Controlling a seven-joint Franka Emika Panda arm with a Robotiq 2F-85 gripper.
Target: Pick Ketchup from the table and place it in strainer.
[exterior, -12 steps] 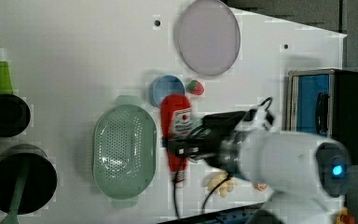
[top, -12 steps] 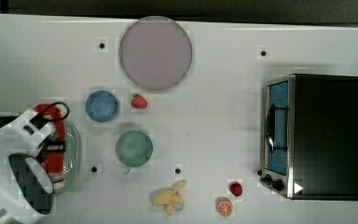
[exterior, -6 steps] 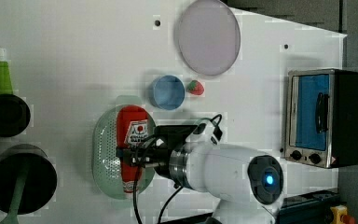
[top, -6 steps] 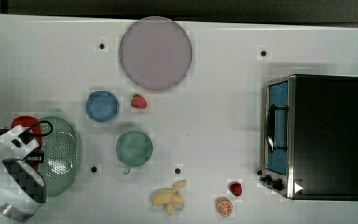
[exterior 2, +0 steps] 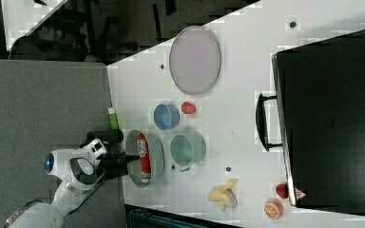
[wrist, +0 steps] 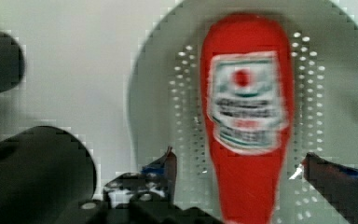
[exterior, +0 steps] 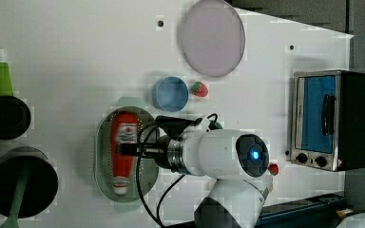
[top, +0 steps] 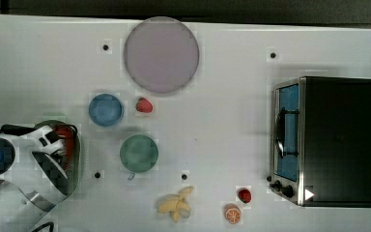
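The ketchup is a red bottle with a white label, lying lengthwise in the pale green strainer. In the wrist view the ketchup rests on the strainer's perforated bottom. My gripper is open, its fingertips standing on either side of the bottle's narrow end with a gap on each side. In the right view the gripper reaches over the strainer beside the ketchup. In the top view the arm covers most of the strainer; a bit of ketchup shows.
A blue bowl and a strawberry sit just past the strainer. A green cup, a purple plate, a banana and a toaster oven lie further off. Two black pots stand at the left view's left.
The arm carried the ketchup over the strainer and lowered it. The jaws have opened and the bottle now lies in the strainer.
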